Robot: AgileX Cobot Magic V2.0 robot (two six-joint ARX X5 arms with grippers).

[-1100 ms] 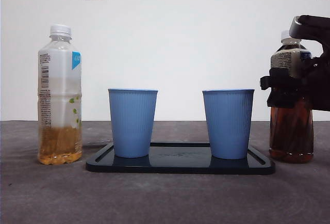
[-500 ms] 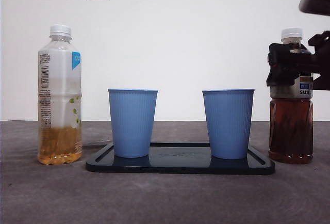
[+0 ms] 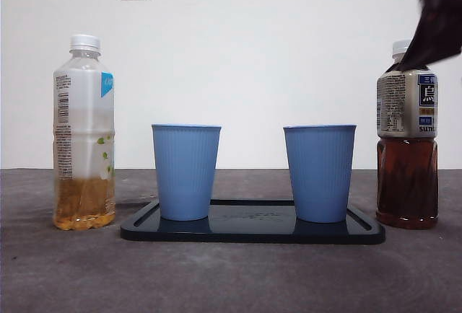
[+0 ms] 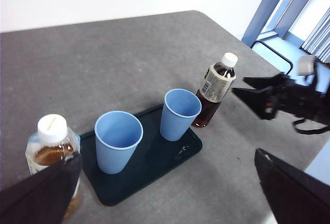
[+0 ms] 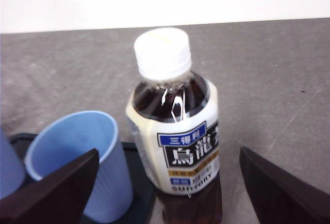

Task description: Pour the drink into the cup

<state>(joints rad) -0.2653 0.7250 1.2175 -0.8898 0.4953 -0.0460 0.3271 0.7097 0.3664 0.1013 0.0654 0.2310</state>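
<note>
Standing upright on the desk (image 3: 231,277), the dark tea bottle (image 3: 407,147) sits just beside the black tray (image 3: 253,230) — free of any grip. Right tool (image 5: 165,193) hangs beside it, jaws spread wide. Left tool (image 4: 170,193) waits high, jaws apart. Two blue cups (image 3: 186,171) stand on the tray.

Both grippers raised, jaws spread wide

You get even, bright light; soft shadows only under the tray (image 3: 253,232). Right wrist view is slightly blurred, glare on the dark bottle (image 5: 178,126). Pincer (image 3: 438,28) edge smeared.
</note>
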